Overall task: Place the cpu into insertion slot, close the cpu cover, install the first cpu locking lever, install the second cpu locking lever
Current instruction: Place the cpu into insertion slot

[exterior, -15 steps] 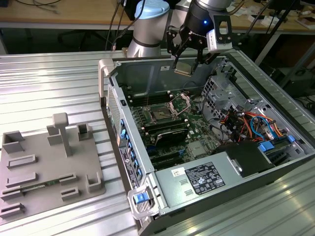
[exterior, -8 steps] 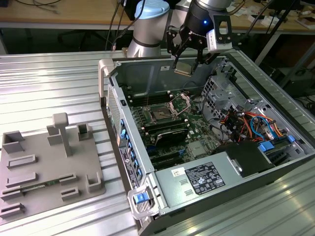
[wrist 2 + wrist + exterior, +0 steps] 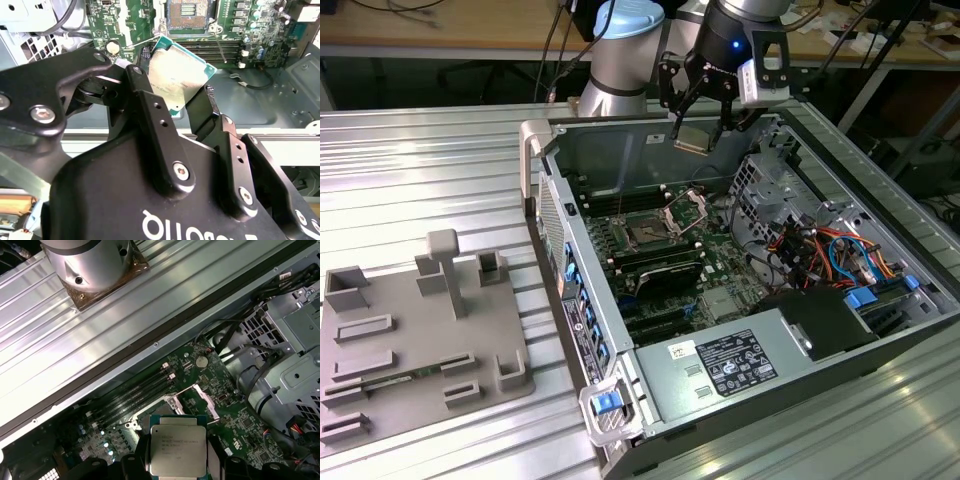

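The arm is built of smooth silver-grey metal tubes (image 3: 615, 75) with a rounded pale blue joint cap (image 3: 630, 22). Its round silver base (image 3: 90, 260) shows small dark screw holes. At the wrist sits a glossy black housing (image 3: 720, 45) with a small blue light (image 3: 735, 43), and a white-and-grey box (image 3: 765, 78) is fixed beside it. The matte black jaws are carried on flat black linkage bars (image 3: 159, 135) pinned with silver screws (image 3: 181, 171). The black palm (image 3: 125, 200) bears white lettering (image 3: 200, 227).
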Robot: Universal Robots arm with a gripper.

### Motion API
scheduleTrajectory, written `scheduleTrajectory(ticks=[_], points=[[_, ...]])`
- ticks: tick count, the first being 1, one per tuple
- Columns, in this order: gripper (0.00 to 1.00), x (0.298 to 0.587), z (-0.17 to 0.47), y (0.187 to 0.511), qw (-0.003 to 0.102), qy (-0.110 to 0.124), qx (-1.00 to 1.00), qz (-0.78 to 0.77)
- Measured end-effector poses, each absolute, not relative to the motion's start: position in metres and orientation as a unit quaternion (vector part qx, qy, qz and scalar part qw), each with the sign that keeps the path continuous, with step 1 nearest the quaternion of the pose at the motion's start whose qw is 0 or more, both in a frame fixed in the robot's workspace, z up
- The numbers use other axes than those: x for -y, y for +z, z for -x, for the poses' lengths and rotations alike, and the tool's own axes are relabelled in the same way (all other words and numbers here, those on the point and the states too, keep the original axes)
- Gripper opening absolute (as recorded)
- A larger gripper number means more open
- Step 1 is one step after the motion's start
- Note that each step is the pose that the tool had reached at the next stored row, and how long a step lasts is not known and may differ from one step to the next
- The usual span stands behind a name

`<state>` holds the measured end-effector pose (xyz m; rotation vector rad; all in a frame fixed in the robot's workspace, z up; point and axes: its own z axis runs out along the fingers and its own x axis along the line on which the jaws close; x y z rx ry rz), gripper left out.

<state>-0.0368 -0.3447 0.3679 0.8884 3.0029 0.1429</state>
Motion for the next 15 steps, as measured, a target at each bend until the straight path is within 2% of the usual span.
scheduleTrajectory(ticks=[15], points=[[0.55,0.3447,0.0368,0.3678,0.004,0.046,-0.951,-0.306]])
